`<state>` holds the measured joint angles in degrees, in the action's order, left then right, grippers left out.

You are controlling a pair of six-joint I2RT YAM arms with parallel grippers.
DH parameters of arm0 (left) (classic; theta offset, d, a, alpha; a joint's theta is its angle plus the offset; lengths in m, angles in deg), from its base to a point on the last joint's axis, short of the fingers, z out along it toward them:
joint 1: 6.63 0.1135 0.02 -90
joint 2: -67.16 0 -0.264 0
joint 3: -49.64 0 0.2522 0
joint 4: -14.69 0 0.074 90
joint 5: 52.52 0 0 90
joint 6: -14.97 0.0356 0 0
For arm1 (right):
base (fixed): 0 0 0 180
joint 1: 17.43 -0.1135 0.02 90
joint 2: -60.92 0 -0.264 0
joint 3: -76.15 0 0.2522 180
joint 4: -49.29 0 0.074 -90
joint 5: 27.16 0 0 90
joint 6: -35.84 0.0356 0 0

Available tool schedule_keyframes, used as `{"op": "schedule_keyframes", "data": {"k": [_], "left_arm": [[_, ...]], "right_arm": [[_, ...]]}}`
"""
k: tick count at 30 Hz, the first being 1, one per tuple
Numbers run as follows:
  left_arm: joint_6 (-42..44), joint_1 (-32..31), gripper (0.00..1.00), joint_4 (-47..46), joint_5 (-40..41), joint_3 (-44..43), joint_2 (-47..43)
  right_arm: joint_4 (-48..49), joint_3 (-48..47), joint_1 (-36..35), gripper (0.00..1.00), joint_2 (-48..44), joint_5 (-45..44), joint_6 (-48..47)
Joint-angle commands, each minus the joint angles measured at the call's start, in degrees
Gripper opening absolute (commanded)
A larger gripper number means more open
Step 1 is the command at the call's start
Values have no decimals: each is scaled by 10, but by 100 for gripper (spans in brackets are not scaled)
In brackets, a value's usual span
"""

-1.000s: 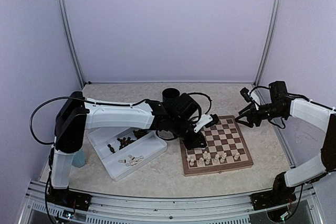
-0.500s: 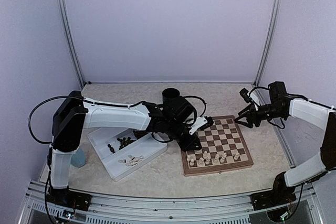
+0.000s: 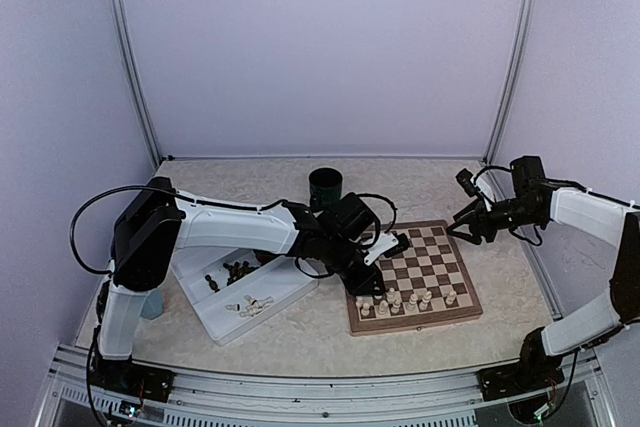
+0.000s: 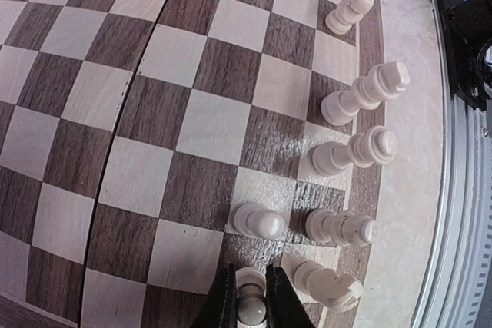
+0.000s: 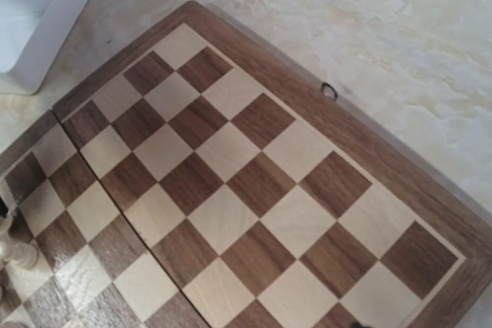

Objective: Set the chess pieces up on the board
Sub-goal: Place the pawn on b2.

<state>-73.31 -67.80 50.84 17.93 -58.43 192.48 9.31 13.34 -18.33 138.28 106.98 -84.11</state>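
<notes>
The left jaws are clamped on a cream pawn (image 4: 250, 311), upright at the near left corner of the board (image 3: 440, 265), beside the standing cream pieces (image 3: 400, 300) on its near rows. The right jaws stand apart above the board's far right edge. Left of the board on the table (image 3: 420, 182), a white tray (image 3: 290, 282) holds dark pieces (image 3: 236, 270) in one compartment and loose cream pieces (image 3: 252, 305) in another. A dark cup (image 3: 325, 185) stands behind; its inside cannot be made out.

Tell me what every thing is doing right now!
Left gripper: shut on held cream piece at the board's near edge.
Right gripper: open, empty, above the board's far side.
Board: flat; standing cream pieces along near edge.
Tray: holds dark pieces and loose cream pieces.
Cup: upright.
</notes>
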Motion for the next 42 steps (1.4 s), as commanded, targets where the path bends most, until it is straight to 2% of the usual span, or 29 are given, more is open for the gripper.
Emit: {"op": "schedule_keyframes", "data": {"k": [1, 13, 23, 33, 38, 42], "left_arm": [[1, -6, 12, 0, -12, -26, 20], [5, -7, 13, 21, -10, -33, 24], [5, -10, 28, 20, 5, -35, 23], [7, -3, 35, 9, 40, -22, -6], [12, 7, 39, -4, 40, 21, -67], [4, 9, 41, -37, 31, 114, -141]], "right_arm": [[4, 5, 3, 57, 6, 10, -2], [4, 6, 4, 58, 6, 13, -4], [4, 5, 4, 58, 8, 14, -4], [1, 2, 4, 59, 13, 19, -2], [-2, -1, 4, 59, 20, 23, -3], [-1, -1, 3, 60, 20, 20, -4]]}}
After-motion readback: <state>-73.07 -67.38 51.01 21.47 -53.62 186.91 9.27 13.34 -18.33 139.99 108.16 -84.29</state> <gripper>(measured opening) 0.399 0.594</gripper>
